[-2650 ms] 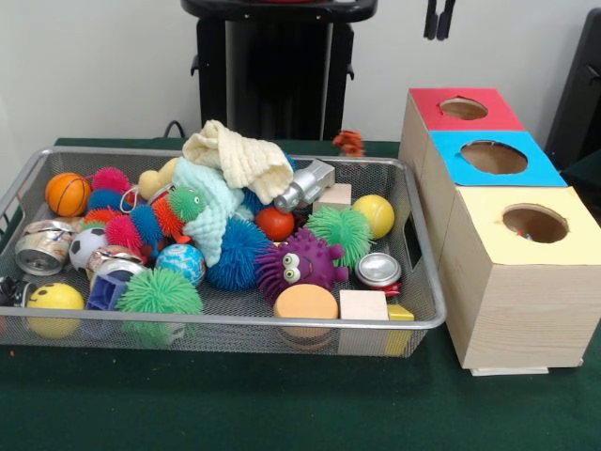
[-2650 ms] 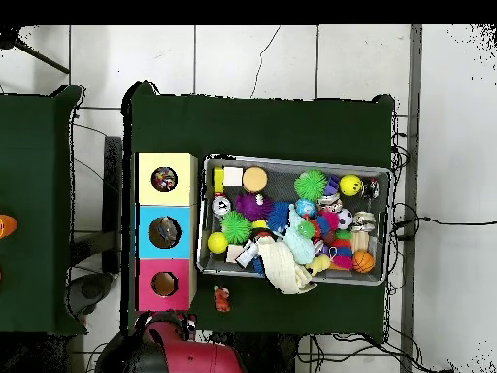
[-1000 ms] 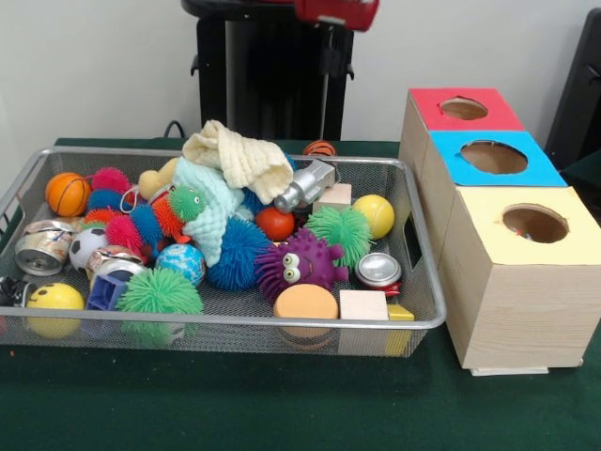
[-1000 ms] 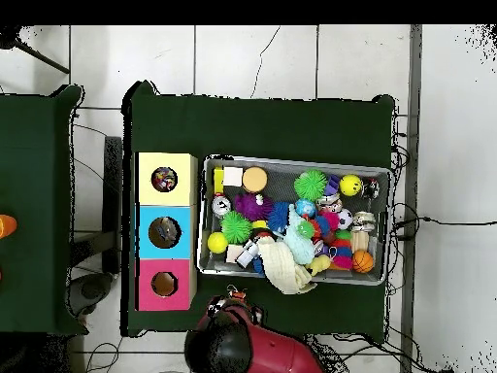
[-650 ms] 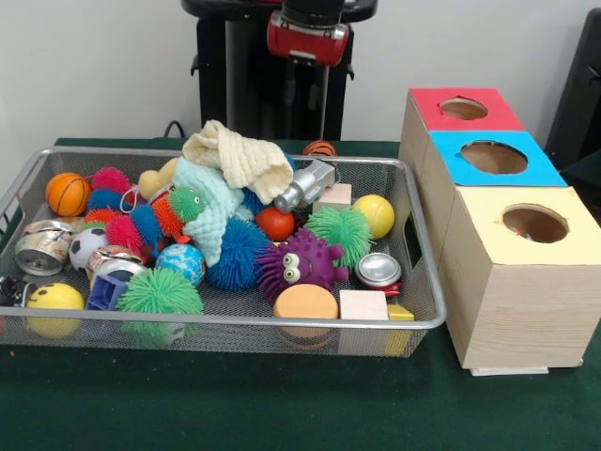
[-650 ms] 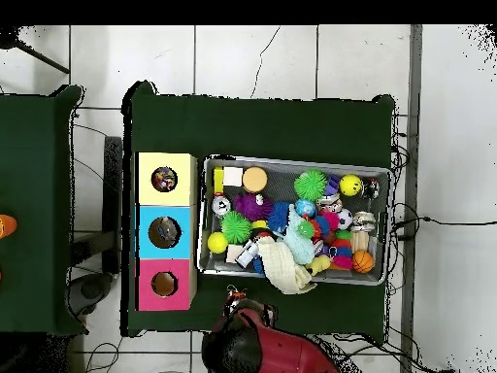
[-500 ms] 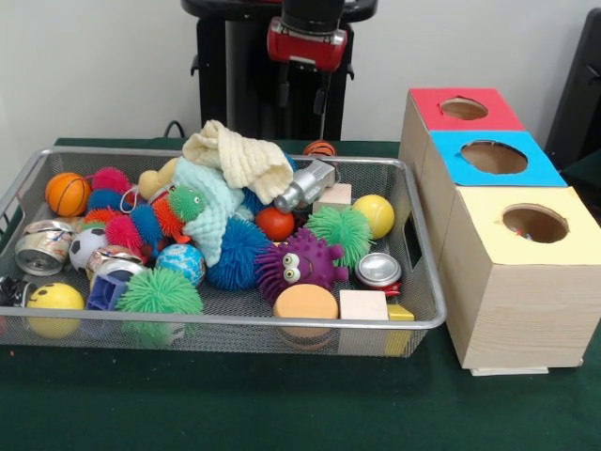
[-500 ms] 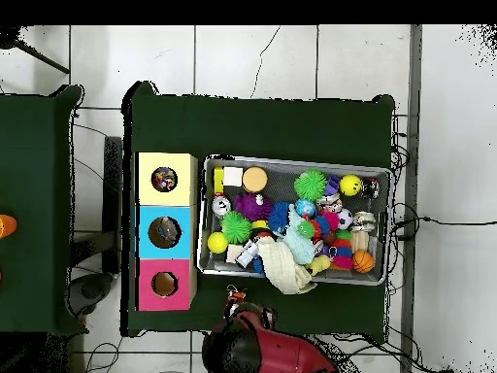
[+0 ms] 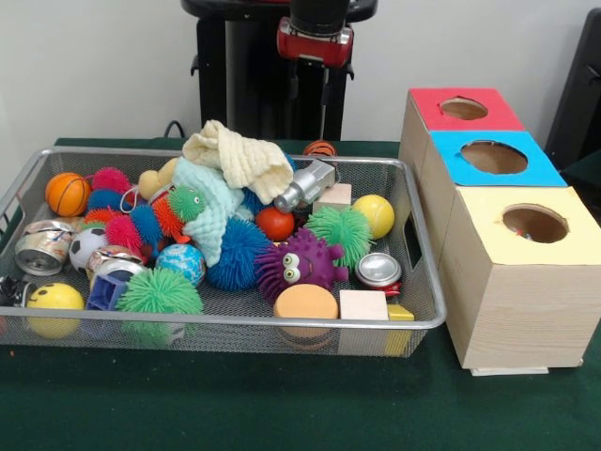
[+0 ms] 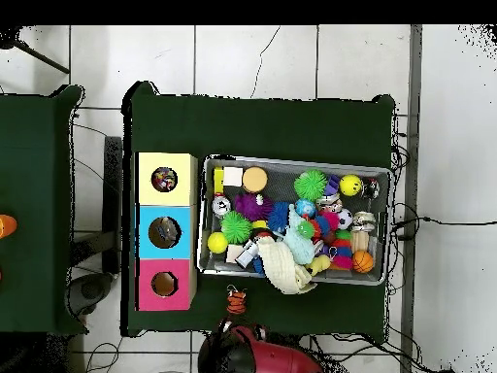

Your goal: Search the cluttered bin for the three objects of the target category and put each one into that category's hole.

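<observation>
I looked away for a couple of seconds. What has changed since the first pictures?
The arm swung in, and the gripper now hangs above the tiger-striped toy, which lies outside the wire bin and looks turned. The bin's contents and the three boxes are unchanged.

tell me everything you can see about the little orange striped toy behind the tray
The orange striped toy is small, orange with dark stripes, and has a pale loop at the end nearer the mesh tray. It lies on the green cloth outside the tray, between the tray's rim and the robot. In the front view only its rounded top shows above the tray's far rim. The gripper hangs above it, not touching. Its material cannot be told.
</observation>
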`<state>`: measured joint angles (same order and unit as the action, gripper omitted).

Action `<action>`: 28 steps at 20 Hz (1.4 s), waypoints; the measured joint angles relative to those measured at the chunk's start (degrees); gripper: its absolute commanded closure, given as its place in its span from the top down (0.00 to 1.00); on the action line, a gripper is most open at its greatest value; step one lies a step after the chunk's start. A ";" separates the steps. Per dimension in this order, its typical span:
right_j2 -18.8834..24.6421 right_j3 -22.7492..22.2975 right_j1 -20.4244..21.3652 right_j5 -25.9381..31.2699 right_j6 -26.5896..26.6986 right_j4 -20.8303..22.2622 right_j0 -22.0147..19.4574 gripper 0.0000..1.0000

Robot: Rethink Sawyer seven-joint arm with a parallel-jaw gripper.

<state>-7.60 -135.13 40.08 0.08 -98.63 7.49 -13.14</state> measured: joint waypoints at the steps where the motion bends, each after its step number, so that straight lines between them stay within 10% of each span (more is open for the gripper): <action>1: 0.36 -0.47 -0.27 0.00 0.00 0.00 -0.05 1.00; 28: 1.68 -0.51 -16.82 -8.65 0.00 3.83 -2.19 1.00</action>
<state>-5.92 -135.64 23.25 -8.57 -98.63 11.33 -15.32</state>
